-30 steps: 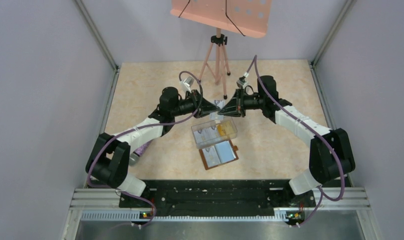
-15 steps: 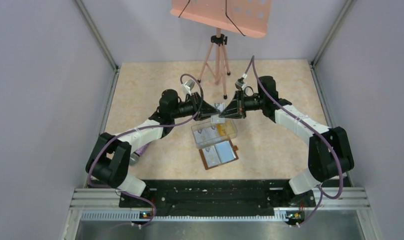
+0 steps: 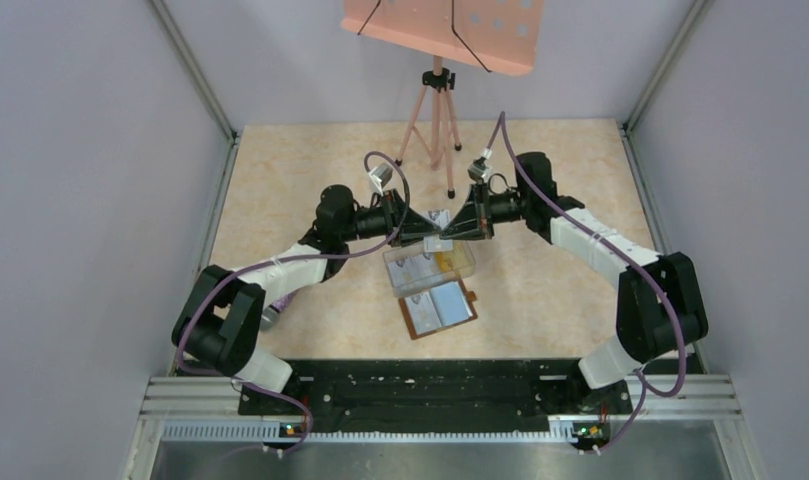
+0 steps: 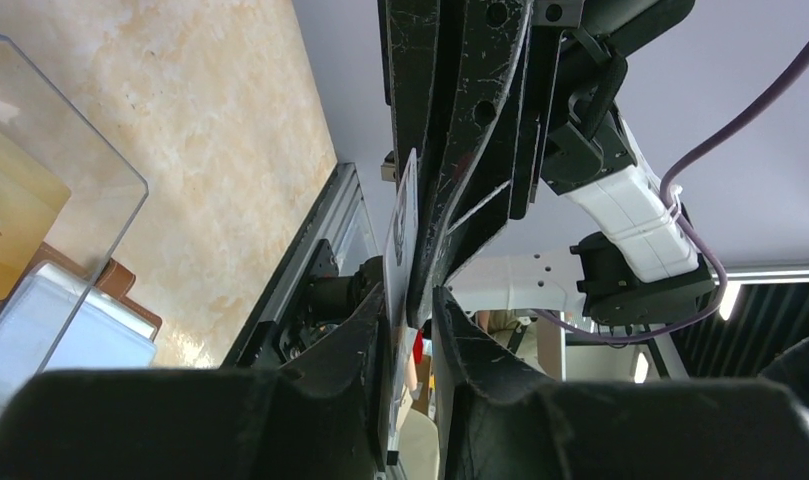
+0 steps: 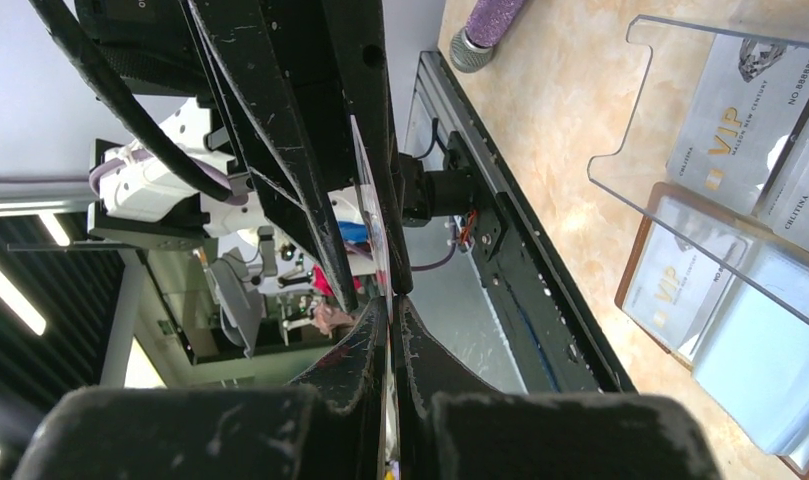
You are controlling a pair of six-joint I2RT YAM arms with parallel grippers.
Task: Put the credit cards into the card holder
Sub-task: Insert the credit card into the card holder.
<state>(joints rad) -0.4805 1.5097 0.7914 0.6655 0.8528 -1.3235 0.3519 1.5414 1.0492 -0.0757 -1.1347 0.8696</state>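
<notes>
Right claw (image 5: 390, 300) pinches a card (image 4: 404, 225); left claw (image 4: 412, 305) parted around it; clear box (image 4: 80, 200) below.

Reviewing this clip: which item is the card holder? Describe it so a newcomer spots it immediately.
On the beige table, find the clear plastic box at the centre. The card holder lies open and flat just below it in the top view. Unlike the transparent box, it has a brown leather border.

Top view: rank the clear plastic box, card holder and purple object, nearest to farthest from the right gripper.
1. clear plastic box, just on the bases' side of the right gripper.
2. card holder, beyond the box, nearer the bases.
3. purple object, far to the left.
</notes>
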